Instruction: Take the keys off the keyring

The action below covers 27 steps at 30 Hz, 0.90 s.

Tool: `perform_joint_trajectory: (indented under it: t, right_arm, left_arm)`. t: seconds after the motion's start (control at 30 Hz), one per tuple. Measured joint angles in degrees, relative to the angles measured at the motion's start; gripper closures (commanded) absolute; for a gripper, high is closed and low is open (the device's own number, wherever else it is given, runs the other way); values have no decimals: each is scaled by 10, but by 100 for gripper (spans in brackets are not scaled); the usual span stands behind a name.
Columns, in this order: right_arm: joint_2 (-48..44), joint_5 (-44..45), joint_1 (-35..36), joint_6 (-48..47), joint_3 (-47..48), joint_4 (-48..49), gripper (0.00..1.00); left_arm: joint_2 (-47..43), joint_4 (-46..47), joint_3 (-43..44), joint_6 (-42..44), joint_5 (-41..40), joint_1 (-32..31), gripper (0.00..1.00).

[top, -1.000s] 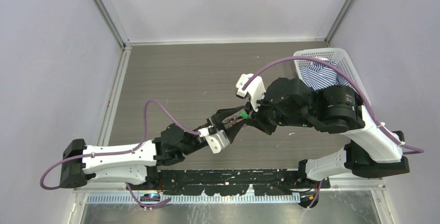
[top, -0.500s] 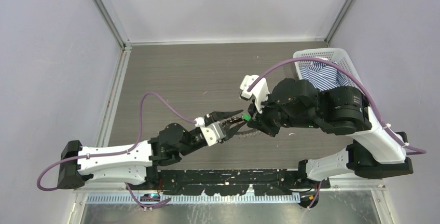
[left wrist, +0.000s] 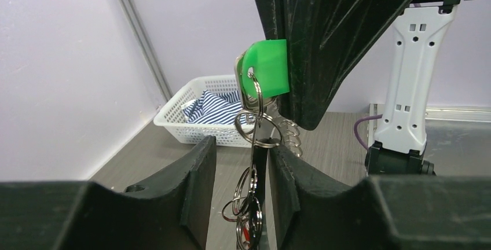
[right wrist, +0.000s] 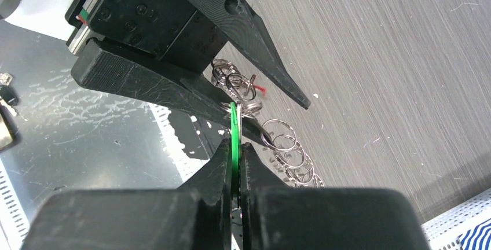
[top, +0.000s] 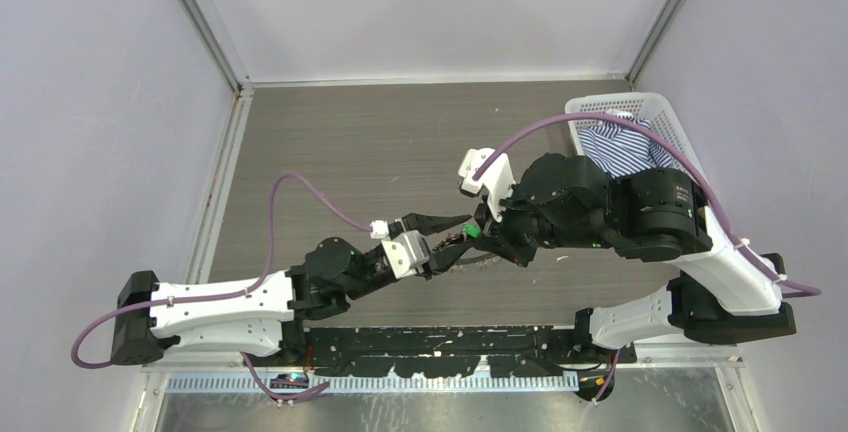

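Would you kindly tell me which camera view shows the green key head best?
Left wrist: the green key head faces the camera, its hole visible. Right wrist shows it edge-on, pinched by the right end effector; top external shows only a green speck.

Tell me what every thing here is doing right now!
right gripper, shut on the green key
green key, pinched, up off the table
left gripper, open around the hanging keyring
keyring, hanging under the green key
silver rings, on the keyring, dangling
basket, holding a striped cloth
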Motion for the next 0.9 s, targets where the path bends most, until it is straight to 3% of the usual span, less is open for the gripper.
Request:
perform_joint_trajectory:
  t: [0.43,0.9]
  right_arm:
    - [0,-2,5,1,0,1,99]
    - [0,4,6,3,11,1,99]
  left_arm:
    - [1,51,-15,7,10,0,69]
    - [3,55,-18,84,19,-2,78]
